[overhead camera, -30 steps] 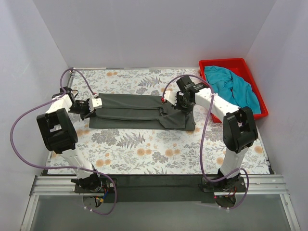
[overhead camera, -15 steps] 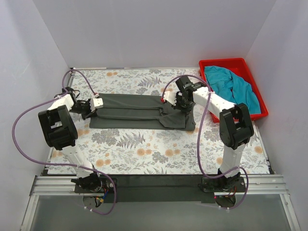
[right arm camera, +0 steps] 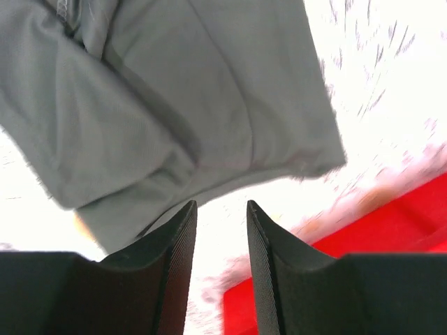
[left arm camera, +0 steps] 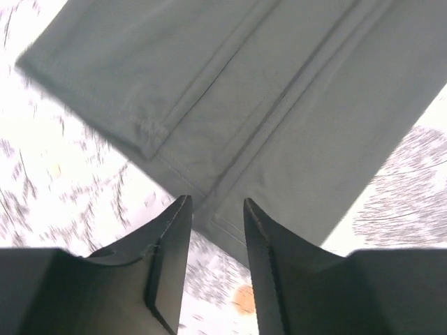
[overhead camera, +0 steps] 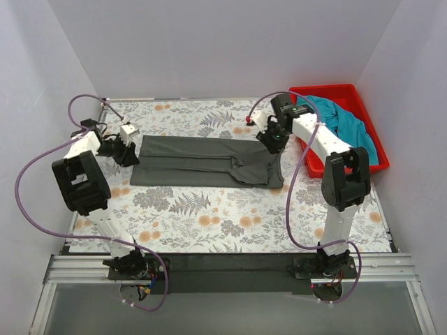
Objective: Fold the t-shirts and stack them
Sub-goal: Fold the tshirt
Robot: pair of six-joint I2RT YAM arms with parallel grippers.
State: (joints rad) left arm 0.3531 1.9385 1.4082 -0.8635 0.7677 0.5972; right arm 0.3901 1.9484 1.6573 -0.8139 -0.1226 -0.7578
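Note:
The dark charcoal grey t-shirt (overhead camera: 202,162) lies on the table folded into a long strip, its right end bunched. It also shows in the left wrist view (left arm camera: 279,105) and the right wrist view (right arm camera: 154,105). The teal-blue t-shirt (overhead camera: 339,125) lies crumpled in the red bin (overhead camera: 370,136). My left gripper (overhead camera: 129,143) is open and empty just off the strip's left end (left arm camera: 216,206). My right gripper (overhead camera: 269,137) is open and empty above the strip's far right corner, beside the bin (right arm camera: 221,209).
The table (overhead camera: 209,216) has a floral cloth. The red bin stands at the far right corner and its wall shows in the right wrist view (right arm camera: 391,230). Purple cables loop from both arms. White walls close in the table on three sides.
Both grippers have let go of the grey shirt's ends and drawn back, the left one to the left, the right one towards the bin. The shirt now lies flat.

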